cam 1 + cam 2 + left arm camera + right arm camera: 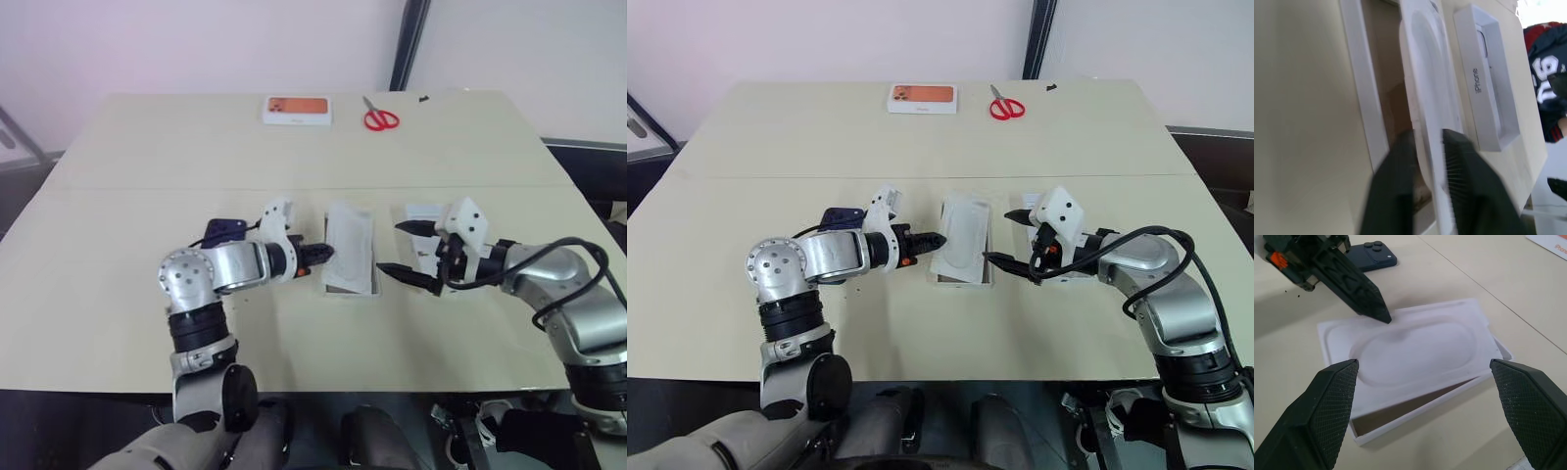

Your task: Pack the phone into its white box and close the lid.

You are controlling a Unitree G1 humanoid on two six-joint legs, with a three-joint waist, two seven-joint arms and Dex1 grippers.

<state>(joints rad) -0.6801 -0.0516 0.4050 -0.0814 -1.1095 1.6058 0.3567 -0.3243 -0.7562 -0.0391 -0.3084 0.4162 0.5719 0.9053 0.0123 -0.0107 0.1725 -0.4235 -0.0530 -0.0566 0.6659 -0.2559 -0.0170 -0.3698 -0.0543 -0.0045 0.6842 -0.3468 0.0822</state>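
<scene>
The white box (1400, 418) lies at the table's middle, with a flat white insert (1415, 350) resting tilted on top of it. My left gripper (1427, 137) is at the insert's left edge, its fingers a little apart and open with the rim between them. The dark navy phone (1371, 254) lies face down on the table just behind my left arm. My right gripper (392, 248) hovers wide open to the right of the box, holding nothing. The lid (1476, 81) sits open side up beside the box, partly hidden under my right gripper.
A white box with orange print (297, 109) and red scissors (380, 118) lie near the table's far edge. Bare tabletop (127, 196) stretches to the left and in front of the box.
</scene>
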